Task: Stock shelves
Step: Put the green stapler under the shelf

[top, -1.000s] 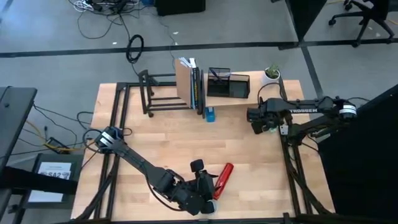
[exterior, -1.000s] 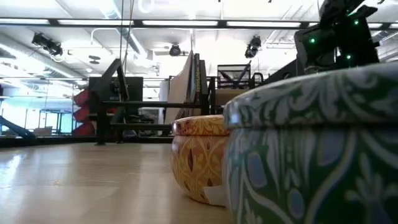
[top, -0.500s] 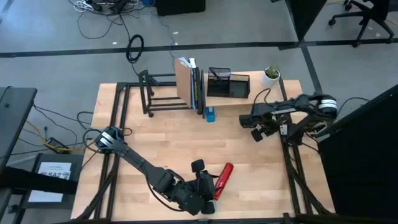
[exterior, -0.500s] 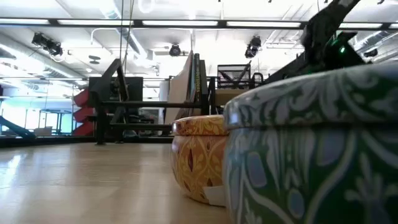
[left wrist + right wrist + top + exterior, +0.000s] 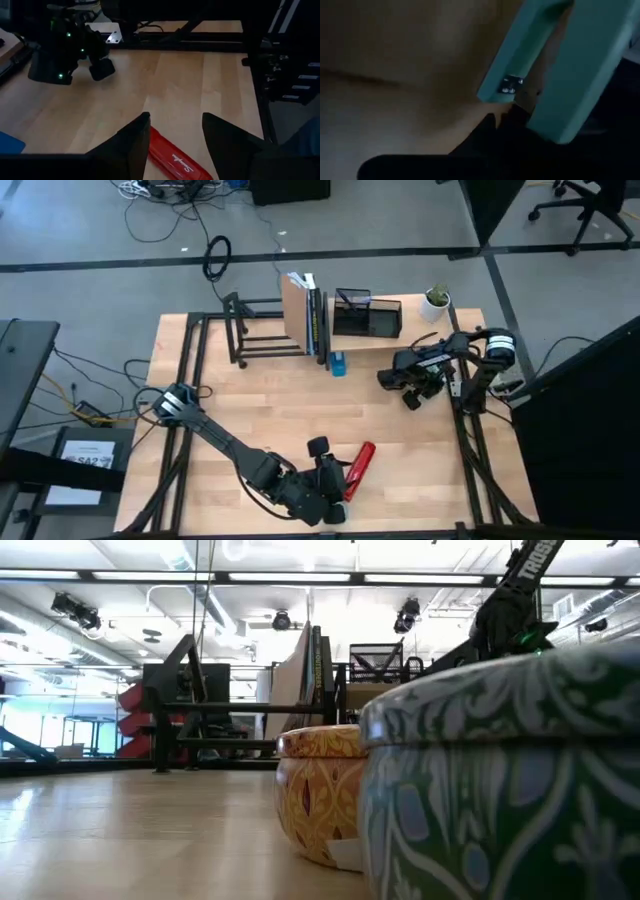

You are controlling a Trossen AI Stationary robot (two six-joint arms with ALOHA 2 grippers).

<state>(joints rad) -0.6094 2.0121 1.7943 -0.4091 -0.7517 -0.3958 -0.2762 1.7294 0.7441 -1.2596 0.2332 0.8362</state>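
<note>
**Left arm set over red item, shelves only partly stocked**

While the left gripper [image 5: 340,480] hangs low near the table's front edge, its fingers stand spread w/ a red flat item [image 5: 358,467] lying between and just ahead of them, per the left wrist view; nothing pinched yet. My read: this is the pick step for the next thing to stock.

Shelves sit at the back of the table. The black tube rack [image 5: 262,330] is on the left side and looks bare on its slats. The wooden plank shelf [image 5: 420,337] runs right from it, carrying upright books [image 5: 305,315], a black mesh organizer [image 5: 367,315] and a small potted plant [image 5: 436,300]. A blue object [image 5: 338,363] sits on the table just in front of the books.

The right gripper [image 5: 398,380] hovers over the table's right side, near the plank; it appears to hold something teal [image 5: 555,70], tho whether the fingers clamp it I can't tell.

Next move, prob: the left arm closes on the red item, lifts it, then carries it across to a free tier, clear of the right arm. Two patterned tins [image 5: 320,790] crowd the low view.
</note>
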